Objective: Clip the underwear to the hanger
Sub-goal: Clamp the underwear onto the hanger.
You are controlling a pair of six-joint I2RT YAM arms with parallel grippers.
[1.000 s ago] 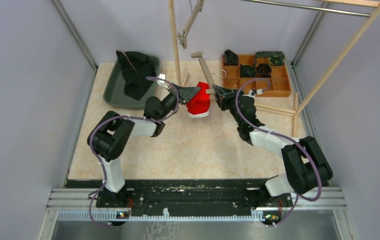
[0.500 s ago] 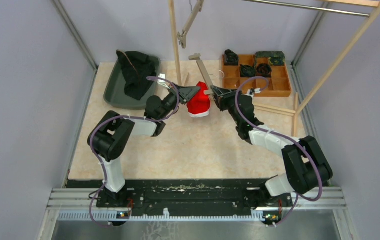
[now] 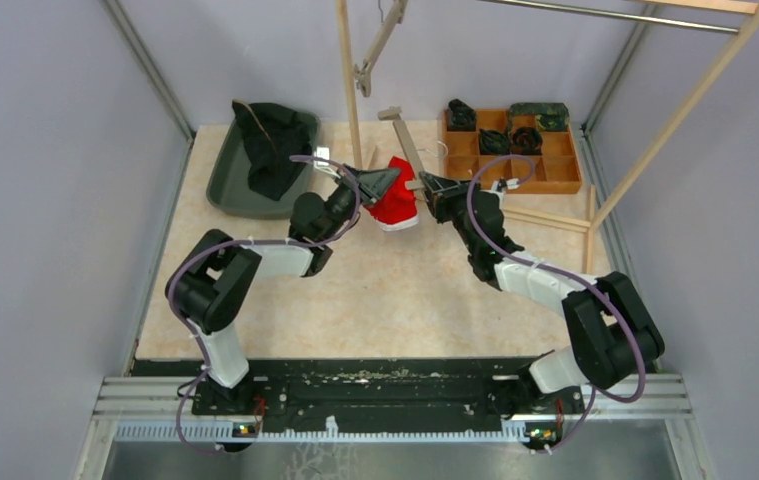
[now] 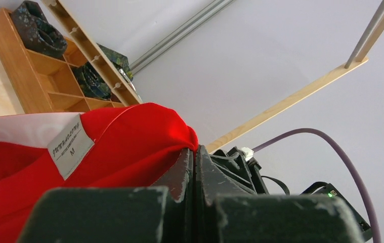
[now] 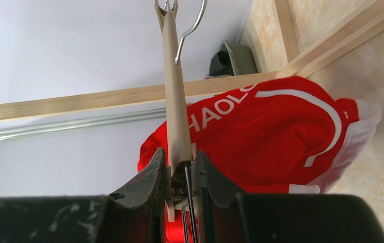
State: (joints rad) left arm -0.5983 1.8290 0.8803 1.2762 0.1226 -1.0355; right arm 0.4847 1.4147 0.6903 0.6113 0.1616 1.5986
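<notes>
**A:** Where's the red underwear point(image 3: 395, 203)?

**B:** Just past the middle of the table point(image 3: 375, 300), toward 12 o'clock, bunched between the two grippers. I can't tell whether its lower edge touches the tabletop.

**A:** What's the left gripper point(image 3: 385, 179) doing?

**B:** Its fingers are pressed together on a fold of the red fabric, at the garment's 9 o'clock side. The left wrist view shows the cloth pinched at the fingertips, with a white label point(image 4: 69, 144) marked "M" close by.

**A:** And the right gripper point(image 3: 423, 184)?

**B:** It is clamped on the near end of the wooden hanger point(image 3: 407, 145), at the garment's 3 o'clock side. In the right wrist view the bar rises straight out from between the fingers, its metal hook point(image 5: 195, 25) at the far end, and the underwear lies against the bar's side.

**A:** How does the hanger lie from above?

**B:** It slants from the right gripper away toward 11 o'clock, over the top of the underwear.

**A:** Is the clip closed on the fabric?

**B:** I can't tell; the fingers hide it.

**A:** Anything else?

**B:** A grey tray point(image 3: 223, 185) at the table's 10 o'clock with a dark garment point(image 3: 267, 150) draped over it. A divided wooden box point(image 3: 560, 172) sits at 2 o'clock, with dark rolled items in some compartments.
</notes>
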